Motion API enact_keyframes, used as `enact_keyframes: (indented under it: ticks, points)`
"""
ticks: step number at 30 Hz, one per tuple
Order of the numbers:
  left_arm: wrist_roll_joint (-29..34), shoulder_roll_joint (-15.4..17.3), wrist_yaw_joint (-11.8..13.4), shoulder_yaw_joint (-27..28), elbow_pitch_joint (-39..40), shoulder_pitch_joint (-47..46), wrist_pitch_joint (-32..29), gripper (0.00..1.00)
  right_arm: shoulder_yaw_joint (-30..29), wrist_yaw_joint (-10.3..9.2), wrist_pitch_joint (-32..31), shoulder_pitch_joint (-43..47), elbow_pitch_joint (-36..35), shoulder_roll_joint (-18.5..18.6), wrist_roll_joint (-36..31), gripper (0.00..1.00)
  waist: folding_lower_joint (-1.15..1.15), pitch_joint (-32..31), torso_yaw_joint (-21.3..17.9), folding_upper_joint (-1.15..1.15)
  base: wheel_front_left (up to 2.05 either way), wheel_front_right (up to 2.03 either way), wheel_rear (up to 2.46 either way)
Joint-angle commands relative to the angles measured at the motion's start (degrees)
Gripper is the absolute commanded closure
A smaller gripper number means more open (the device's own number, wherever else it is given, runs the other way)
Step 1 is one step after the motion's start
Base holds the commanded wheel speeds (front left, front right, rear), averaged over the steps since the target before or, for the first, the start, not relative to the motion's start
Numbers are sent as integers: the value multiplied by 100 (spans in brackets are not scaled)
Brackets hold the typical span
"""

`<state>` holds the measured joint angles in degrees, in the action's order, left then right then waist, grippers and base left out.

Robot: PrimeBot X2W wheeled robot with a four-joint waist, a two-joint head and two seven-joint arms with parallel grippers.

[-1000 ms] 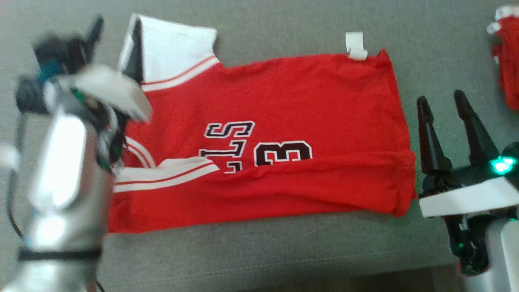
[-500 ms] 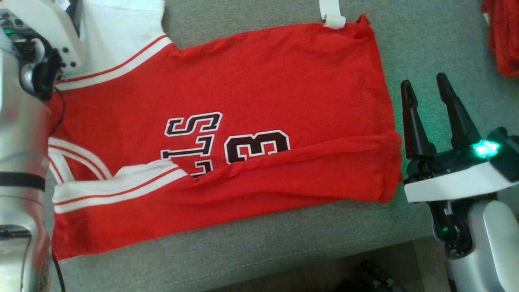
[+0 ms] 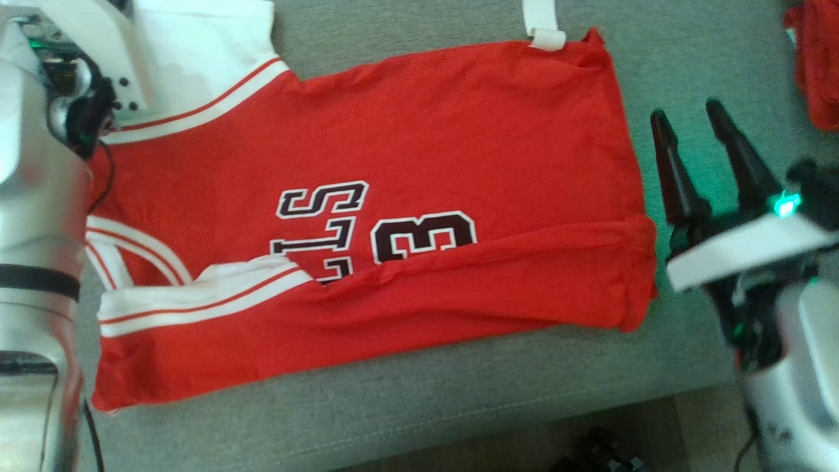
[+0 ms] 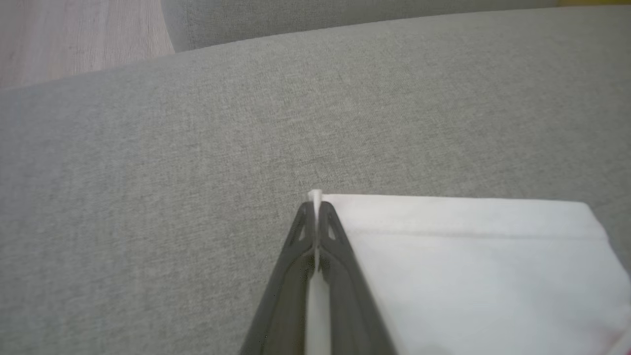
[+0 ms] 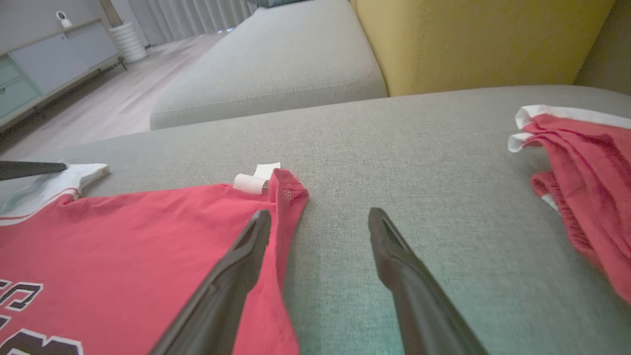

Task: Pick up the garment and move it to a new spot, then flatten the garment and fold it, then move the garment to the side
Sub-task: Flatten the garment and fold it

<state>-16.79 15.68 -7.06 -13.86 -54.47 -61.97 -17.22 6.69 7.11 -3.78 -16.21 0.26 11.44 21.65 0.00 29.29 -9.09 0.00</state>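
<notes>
While the jersey [image 3: 426, 164] lies spread print-up on the grey sofa [image 3: 459, 406], its near long edge folded over onto the number, the left gripper [image 4: 315, 209] is pinched tight on the corner of the white sleeve [image 4: 468, 256] — a thin edge of cloth shows between its fingers, right up to the tips. Its silver forearm [image 3: 33, 216] runs just left of the jersey's collar end. The right gripper [image 3: 687, 113] hangs with fingers spread and holds nothing; it sits just beside the hem, one finger [image 5: 236, 276] over the red edge — touching or not, I cannot tell. A white tag [image 3: 541, 23] curls at the far hem corner. Another red garment [image 5: 581, 187] lies well apart to the right.
</notes>
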Motion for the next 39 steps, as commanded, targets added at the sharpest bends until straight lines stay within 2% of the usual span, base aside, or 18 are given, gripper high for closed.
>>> enact_keyframes:
  ticks: [1,9,13,18,19,20,21,25,35,39]
  points:
    - [12,196,3,86,116,-192,75,100,117,37,-94,-188,-104,152,48,0,0,5,65,0,0,0,0]
    - [28,-239,5,-125,-38,-500,534,100,800,37,-1119,-1706,798,812,562,0,0,162,523,0,0,0,0]
    - [15,-345,1,-187,-190,-583,713,100,977,37,-1791,-1996,1064,1080,678,0,0,183,633,0,0,0,0]
    - [-15,-392,-6,-236,-366,-663,930,100,1057,37,-2560,-2142,1057,1337,836,0,0,173,675,0,0,0,0]
    - [-21,-398,-7,-245,-396,-681,970,100,1071,37,-2680,-2163,1039,1365,871,23,0,173,679,0,0,0,0]
    - [-26,-403,-8,-254,-427,-698,1008,100,1077,37,-2789,-2182,1028,1387,906,56,0,171,681,0,0,0,0]
    - [-34,-409,-9,-260,-455,-712,1050,100,1070,37,-2868,-2204,1016,1405,922,100,0,170,683,0,0,0,0]
    - [-67,-427,-17,-300,-509,-748,1313,100,916,37,-2987,-2239,1008,1385,1082,100,0,162,705,0,0,0,0]
    - [-64,-312,42,-334,-249,-568,2488,100,209,37,-2133,-2034,1077,1330,1293,100,0,-250,812,0,0,0,0]
    - [-165,-293,25,-303,-102,-336,2714,100,155,37,-1997,-1911,1083,1278,1408,100,0,-394,823,0,0,0,0]
